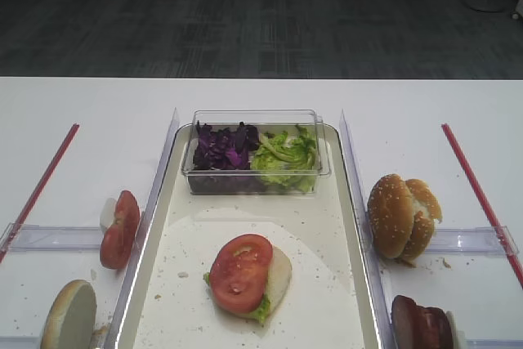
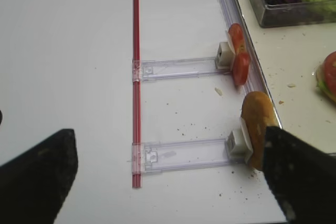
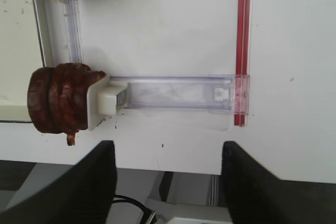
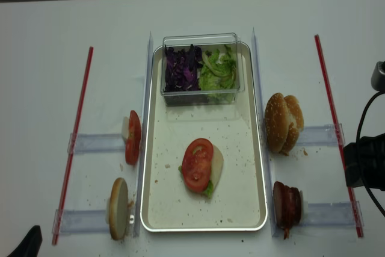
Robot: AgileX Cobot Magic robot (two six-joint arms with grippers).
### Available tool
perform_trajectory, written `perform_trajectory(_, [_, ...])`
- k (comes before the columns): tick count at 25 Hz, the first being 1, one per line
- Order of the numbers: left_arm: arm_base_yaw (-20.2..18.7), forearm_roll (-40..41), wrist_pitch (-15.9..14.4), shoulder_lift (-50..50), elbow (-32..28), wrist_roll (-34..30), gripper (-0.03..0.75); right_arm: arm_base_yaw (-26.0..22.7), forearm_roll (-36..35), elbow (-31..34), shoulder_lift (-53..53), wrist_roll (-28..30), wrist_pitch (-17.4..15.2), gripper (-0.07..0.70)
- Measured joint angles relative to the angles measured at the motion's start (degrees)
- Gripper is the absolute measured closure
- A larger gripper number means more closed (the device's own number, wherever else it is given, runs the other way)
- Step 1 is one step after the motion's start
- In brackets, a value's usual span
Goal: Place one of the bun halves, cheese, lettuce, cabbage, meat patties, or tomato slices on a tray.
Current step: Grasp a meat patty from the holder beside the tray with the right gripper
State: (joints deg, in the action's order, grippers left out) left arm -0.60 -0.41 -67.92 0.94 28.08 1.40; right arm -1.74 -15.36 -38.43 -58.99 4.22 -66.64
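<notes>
On the cream tray lies a bun half with lettuce under a tomato slice. A clear tub holds purple cabbage and more lettuce. Left of the tray stand upright tomato slices and a plain bun half. On the right are sesame bun halves and meat patties. No cheese is in view. My left gripper is open over the table, its right finger beside the bun half. My right gripper is open over the table's right side, right of the patties.
Clear plastic slide holders with white end blocks prop up the food on both sides. Red strips run along the outer ends. Clear rails flank the tray. Crumbs dot the tray and table. The right arm sits at the right edge.
</notes>
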Motion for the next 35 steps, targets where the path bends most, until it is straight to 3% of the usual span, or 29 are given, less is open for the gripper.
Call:
perform_trajectory(4, [0.0, 0.0, 0.0, 0.0, 0.0, 0.0, 0.065, 4.33, 0.0, 0.0, 0.0, -0.93, -0.08, 0.165])
perform_trajectory(11, [0.0, 0.0, 0.0, 0.0, 0.0, 0.0, 0.066, 15.29, 0.59, 0.0, -0.5, -7.61, 2.57, 0.165])
perform_trajectory(24, [0.0, 0.0, 0.0, 0.09, 0.0, 0.0, 0.069, 32.97, 1.95, -2.93, -11.94, -18.57, 6.51, 0.165])
perform_trajectory(30, [0.0, 0.0, 0.0, 0.09, 0.0, 0.0, 0.076, 37.34, 2.72, -7.3, -17.74, -22.29, 6.76, 0.165])
perform_trajectory(35, [0.0, 0.0, 0.0, 0.09, 0.0, 0.0, 0.076, 37.7, 3.14, -9.2, -22.16, -23.91, 7.1, 0.165])
